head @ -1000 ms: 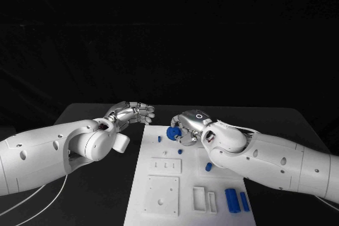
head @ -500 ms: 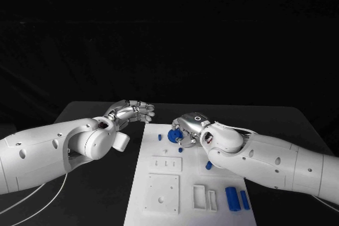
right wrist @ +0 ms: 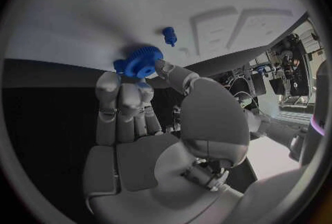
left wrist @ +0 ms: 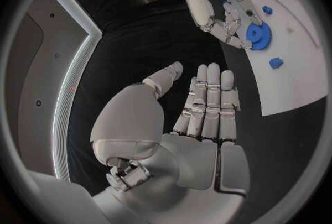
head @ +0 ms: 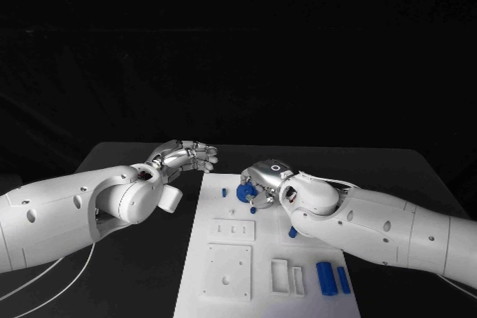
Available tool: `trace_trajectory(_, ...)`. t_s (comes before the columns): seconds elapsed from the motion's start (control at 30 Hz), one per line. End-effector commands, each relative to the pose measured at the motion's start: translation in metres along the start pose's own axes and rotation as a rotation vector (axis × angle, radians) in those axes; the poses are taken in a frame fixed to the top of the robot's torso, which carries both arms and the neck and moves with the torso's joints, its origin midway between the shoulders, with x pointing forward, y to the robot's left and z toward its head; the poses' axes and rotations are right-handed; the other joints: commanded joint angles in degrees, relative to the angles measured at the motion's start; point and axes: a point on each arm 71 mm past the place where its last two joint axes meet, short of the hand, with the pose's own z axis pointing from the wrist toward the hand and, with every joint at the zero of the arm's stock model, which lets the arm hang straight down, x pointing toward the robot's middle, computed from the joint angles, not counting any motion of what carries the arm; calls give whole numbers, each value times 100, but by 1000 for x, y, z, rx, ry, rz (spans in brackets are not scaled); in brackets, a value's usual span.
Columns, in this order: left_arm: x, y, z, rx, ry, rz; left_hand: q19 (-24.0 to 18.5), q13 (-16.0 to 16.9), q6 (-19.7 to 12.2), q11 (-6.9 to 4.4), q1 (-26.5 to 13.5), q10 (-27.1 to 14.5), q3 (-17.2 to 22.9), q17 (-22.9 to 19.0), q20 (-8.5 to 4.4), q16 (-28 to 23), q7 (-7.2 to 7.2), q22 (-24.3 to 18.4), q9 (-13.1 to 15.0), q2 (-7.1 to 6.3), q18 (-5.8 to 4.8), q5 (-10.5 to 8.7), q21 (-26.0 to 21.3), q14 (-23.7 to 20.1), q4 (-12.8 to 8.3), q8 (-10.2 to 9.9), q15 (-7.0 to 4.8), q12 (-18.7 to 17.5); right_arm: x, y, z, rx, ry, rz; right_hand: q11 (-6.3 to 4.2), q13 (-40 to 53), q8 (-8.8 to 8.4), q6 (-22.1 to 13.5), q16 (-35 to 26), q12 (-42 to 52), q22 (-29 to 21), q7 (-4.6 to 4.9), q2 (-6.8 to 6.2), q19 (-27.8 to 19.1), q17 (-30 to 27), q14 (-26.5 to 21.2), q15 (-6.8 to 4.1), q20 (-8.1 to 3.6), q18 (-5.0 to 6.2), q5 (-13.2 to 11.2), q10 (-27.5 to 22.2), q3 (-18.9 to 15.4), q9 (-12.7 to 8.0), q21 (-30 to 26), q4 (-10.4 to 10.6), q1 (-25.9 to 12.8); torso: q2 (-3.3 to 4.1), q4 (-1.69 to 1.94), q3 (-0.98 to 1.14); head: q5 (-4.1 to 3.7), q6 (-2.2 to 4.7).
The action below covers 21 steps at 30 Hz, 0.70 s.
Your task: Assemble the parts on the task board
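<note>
Right hand (head: 262, 182) of mine pinches a blue gear (right wrist: 143, 62) between thumb and fingertips, over the far end of the task board (head: 231, 263). I see the gear as a round toothed disc with a raised hub, held just above the white surface. A small blue peg (right wrist: 169, 35) stands on the board near it. My left hand (head: 184, 157) hangs over the black table (head: 418, 167) just off the board's far left corner, holding nothing, its fingers straight and side by side in the wrist view.
</note>
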Motion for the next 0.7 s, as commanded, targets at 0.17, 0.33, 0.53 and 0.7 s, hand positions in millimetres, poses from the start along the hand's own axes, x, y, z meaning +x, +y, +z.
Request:
trace_trajectory(0.17,2,-2,0,11,20,-2,-46,11,-8,-5,-38,-50,33,-9,-4,30,-1,82,10,2,113,-15,38,-22,-13,-3,-4,31,2,-1,0,13,6,0,144,8,-232,-173,-32,-5,89,228,-79,-29,27,-11,120,-39,335,-11,-104,-239,-92,36,-27,-24,-2,-1,-1,-18,0)
trace_trajectory(0.33,1,-2,0,10,18,-2,-46,12,-8,-5,-39,-51,34,-10,-4,31,-1,82,11,3,113,-15,39,-22,-13,-3,-4,32,2,-3,-1,19,1,0,218,14,-283,-294,-34,3,82,306,-80,-27,41,-12,189,-56,335,-10,-125,-285,-106,29,-13,3,-3,3,-2,-26,1)
trace_trajectory(0.53,1,-2,0,10,19,-2,-47,14,-7,-5,-40,-52,34,-10,-4,32,-1,81,12,3,113,-16,39,-22,-14,-3,-4,33,1,-5,-2,21,-13,18,227,16,-283,-300,-34,6,80,314,-77,-25,44,-12,198,-60,335,-10,-128,-285,-104,27,-5,13,-1,0,-2,-23,-5)
trace_trajectory(0.7,1,-1,1,10,19,-2,-47,16,-7,-5,-41,-53,34,-10,-4,32,-1,81,13,3,113,-16,40,-22,-14,-3,-4,34,-3,-7,-8,15,-49,84,232,16,-275,-294,-34,12,78,318,-77,-21,48,-13,203,-63,335,-10,-126,-282,-99,25,21,7,-5,0,1,-28,8)
